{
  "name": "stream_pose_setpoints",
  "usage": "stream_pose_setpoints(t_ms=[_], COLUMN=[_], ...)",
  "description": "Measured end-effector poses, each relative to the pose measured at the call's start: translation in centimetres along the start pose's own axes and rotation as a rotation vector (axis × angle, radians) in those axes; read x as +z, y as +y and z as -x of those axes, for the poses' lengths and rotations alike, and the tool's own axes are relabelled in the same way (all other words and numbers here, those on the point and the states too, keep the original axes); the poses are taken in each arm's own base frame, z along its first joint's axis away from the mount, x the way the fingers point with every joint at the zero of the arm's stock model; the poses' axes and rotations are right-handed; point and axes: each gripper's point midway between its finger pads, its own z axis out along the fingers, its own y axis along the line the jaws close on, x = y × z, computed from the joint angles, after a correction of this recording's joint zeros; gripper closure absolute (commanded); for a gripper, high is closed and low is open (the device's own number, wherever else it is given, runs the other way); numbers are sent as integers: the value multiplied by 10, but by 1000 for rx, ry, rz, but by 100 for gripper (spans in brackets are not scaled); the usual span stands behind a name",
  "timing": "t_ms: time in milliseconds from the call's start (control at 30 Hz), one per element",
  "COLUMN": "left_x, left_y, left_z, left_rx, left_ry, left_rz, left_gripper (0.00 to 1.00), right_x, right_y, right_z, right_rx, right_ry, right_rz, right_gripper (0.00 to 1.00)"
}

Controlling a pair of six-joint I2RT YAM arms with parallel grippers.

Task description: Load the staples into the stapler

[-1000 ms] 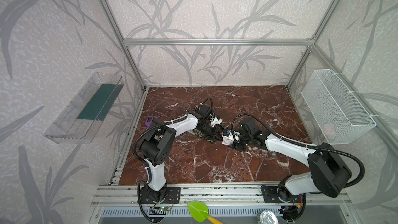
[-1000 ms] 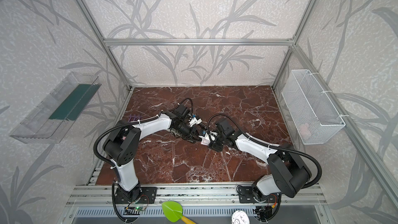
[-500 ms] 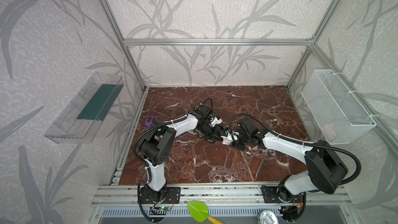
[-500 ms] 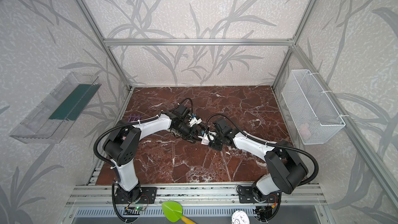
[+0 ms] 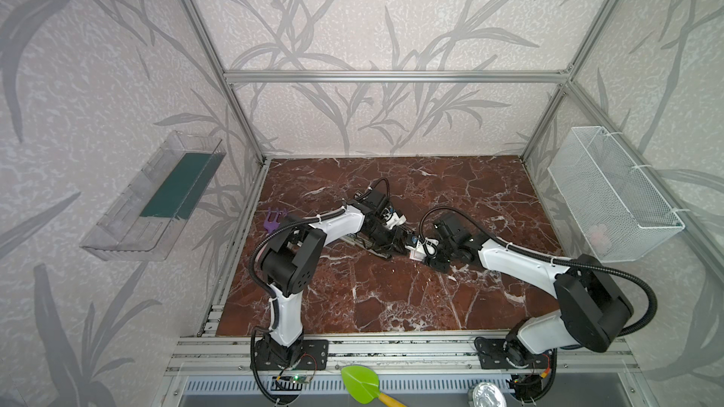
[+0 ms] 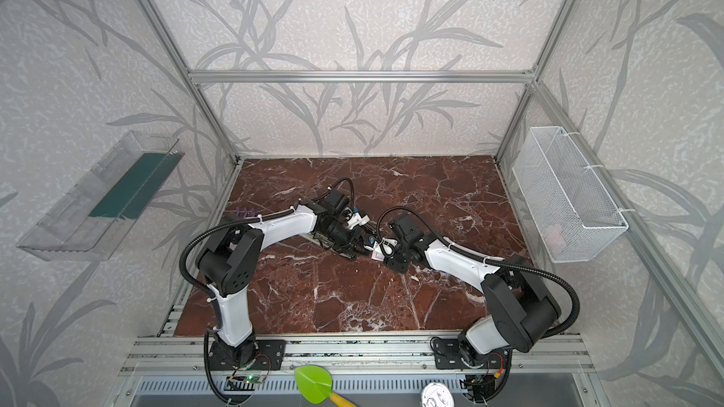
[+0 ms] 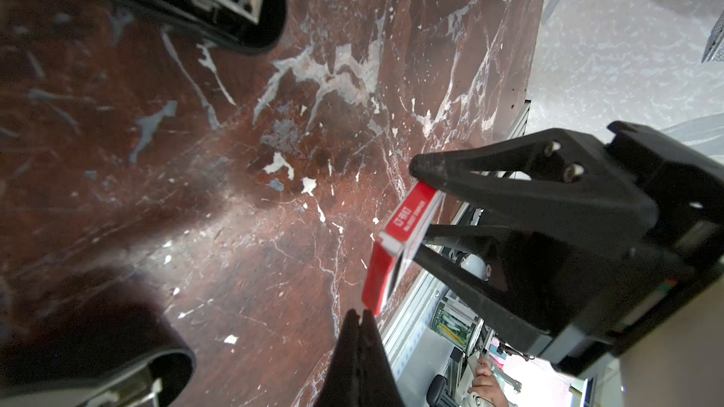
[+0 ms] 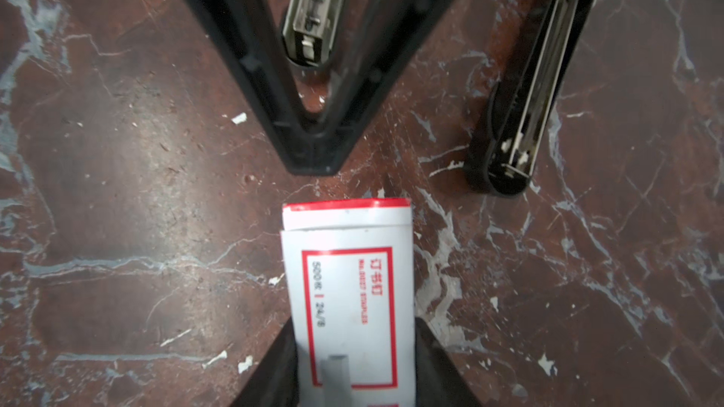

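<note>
White cardboard with red print, the staples (image 8: 348, 299) box is gripped by its long sides between the jaws of the right gripper (image 7: 421, 201), above the red-brown marble counter (image 8: 117, 150). Just past the box's red end, the left gripper (image 8: 311, 162) points at it, jaws pressed together on nothing, near but apart. Beyond that lies a black stapler (image 8: 309, 13), metal channel showing. A second stapler (image 8: 517, 111) lies alongside it.

The scene is evenly lit; glare is seen on the red-brown marble counter (image 7: 219, 205), and wrist-view edges are blurred.
</note>
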Motion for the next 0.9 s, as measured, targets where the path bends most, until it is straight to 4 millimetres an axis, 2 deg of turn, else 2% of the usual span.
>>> stream_pose_setpoints(t_ms=[167,200,267,333,467,700,767,833,900], left_x=[5,5,5,4,3,-1,-2,-3,-4], left_y=[5,5,5,5,6,10,11,12,13], left_z=[3,5,8,11,13,14,13,12,11], left_rx=[-19,-21,-25,-28,-35,-39,-44,-49,-52], left_ry=[8,6,0,-7,-15,-32,-35,-35,-36], left_rz=[8,9,14,21,38,67,70,73,77], left_gripper=[100,97,85,82,82,82,82,83,83], right_x=[0,0,1,2,4,13,16,18,19], right_y=[-1,-1,-1,-2,-7,-31,-38,-44,-48], right_z=[-8,-9,-10,-13,-22,-61,-65,-64,-62], right_rx=[11,11,11,18,54,190,220,244,256], right_ry=[21,23,26,34,58,173,198,210,215], right_rz=[0,1,2,2,-4,-40,-52,-58,-65], right_gripper=[58,58,58,58,57,55,53,45,40])
